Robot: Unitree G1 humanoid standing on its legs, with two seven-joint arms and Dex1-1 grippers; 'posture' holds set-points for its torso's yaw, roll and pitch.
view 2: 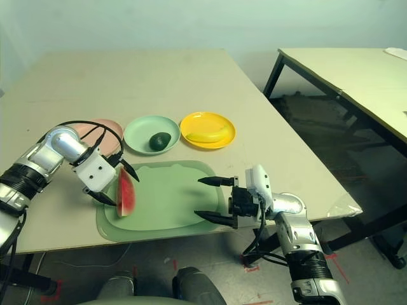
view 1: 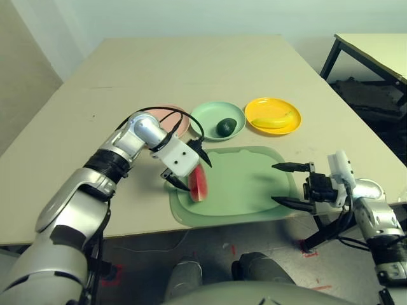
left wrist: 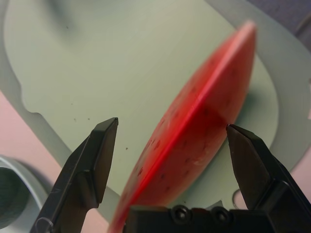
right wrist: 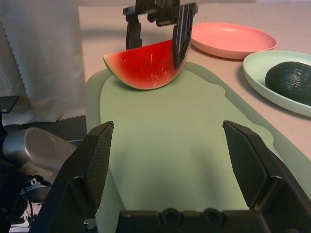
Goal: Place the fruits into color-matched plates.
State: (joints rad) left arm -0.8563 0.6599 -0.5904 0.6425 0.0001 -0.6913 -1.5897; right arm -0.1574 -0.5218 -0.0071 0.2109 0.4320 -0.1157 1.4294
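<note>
The red watermelon wedge stands on its green rind at the left end of the light-green cutting mat. My left gripper is open and straddles it, one finger on each side; the wedge leans close to the other finger. Over the mat's right edge, my right gripper is open with nothing in it and points toward the wedge. Behind the mat, the dark green avocado lies in the mint green plate and the banana in the yellow plate. My left arm partly hides the pink plate.
The mat lies close to the table's front edge. A second table stands to the right across a gap, with dark things on the floor beneath it. The far half of my table is bare.
</note>
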